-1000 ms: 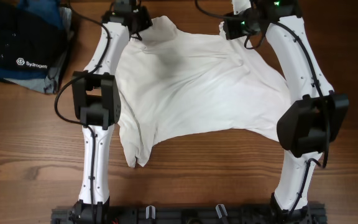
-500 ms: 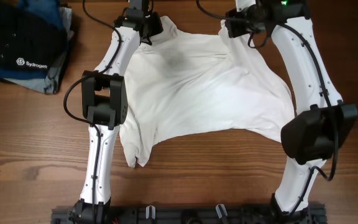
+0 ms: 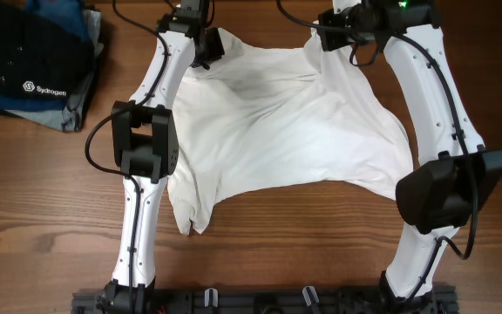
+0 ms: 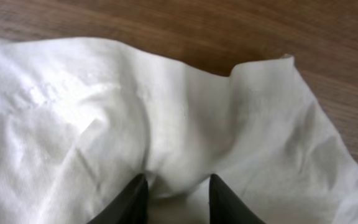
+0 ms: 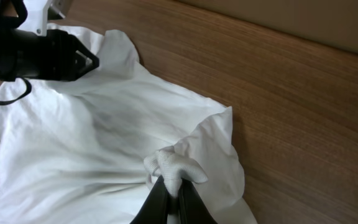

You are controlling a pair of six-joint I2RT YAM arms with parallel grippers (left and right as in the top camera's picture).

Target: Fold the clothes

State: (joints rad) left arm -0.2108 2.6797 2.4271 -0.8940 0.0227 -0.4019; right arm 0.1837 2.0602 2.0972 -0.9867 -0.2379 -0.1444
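Two far corners of the white shirt are what your arms are working. From overhead, it lies spread over the middle of the table, reaching toward the far edge. The left gripper is at its far left corner and the right gripper at its far right, likely so you can draw that end toward the near edge in one fold. Bare wood lies open along the near edge, and the dark folded stack sits apart in the table's far left corner.

From the left wrist, the fingers stand partly apart with a ridge of cloth between them. It looks loose rather than pinched.

From the right wrist, the pincer is clamped tight on a bunched knot of the shirt's edge, with bare table beyond it.
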